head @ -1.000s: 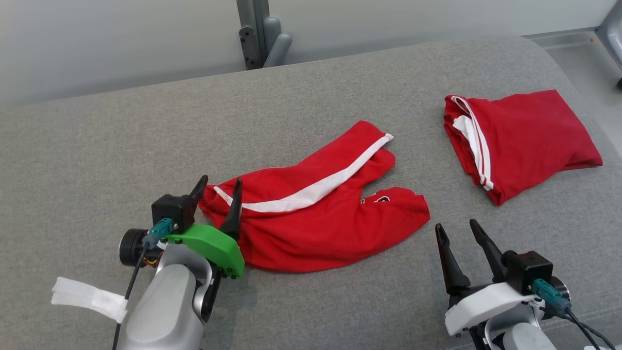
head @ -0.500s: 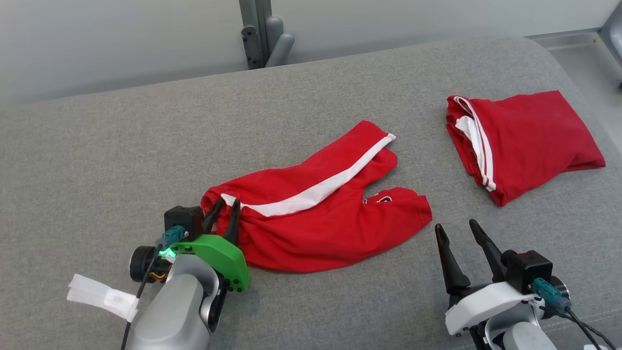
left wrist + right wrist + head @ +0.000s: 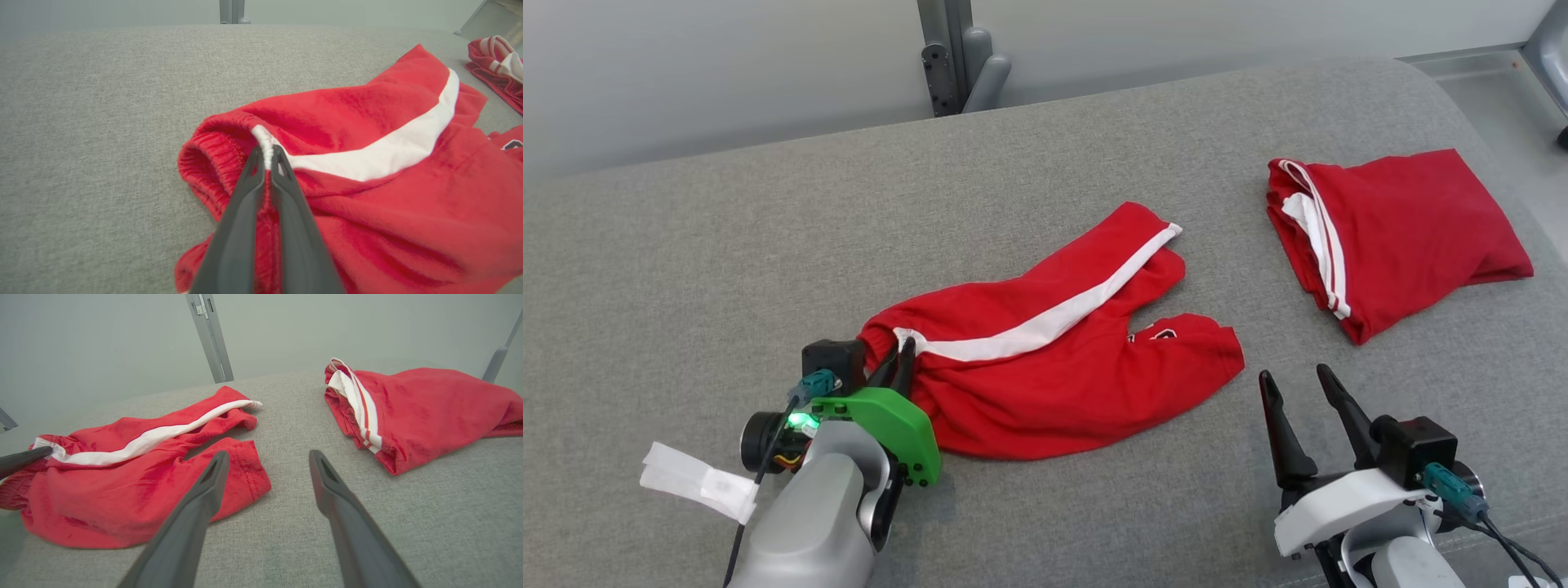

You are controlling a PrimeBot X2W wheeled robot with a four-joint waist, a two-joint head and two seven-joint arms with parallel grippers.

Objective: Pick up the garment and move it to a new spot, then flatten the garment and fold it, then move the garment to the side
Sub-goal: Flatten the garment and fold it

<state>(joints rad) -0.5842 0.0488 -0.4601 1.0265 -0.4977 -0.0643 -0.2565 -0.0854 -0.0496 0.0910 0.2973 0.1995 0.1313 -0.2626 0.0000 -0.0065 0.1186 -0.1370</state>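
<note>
The garment (image 3: 1054, 367) is a pair of red shorts with a white side stripe, lying crumpled in the middle of the grey padded surface (image 3: 727, 245). My left gripper (image 3: 905, 347) is shut on its elastic waistband at the left end. In the left wrist view the gripper (image 3: 267, 153) pinches the waistband where the white stripe of the garment (image 3: 367, 122) begins. My right gripper (image 3: 1294, 374) stands open just right of the near leg hem, touching nothing. In the right wrist view that gripper (image 3: 268, 454) points between the garment (image 3: 135, 477) and the other red piece.
A second red garment with white trim (image 3: 1405, 229) lies folded at the right, close to the surface's right edge. A grey post (image 3: 952, 49) rises behind the far edge. Bare grey surface stretches left and behind the shorts.
My left gripper's fingers have gone from wide open around the waistband to shut on it, bunching the band slightly. The right gripper has stayed open in place.
</note>
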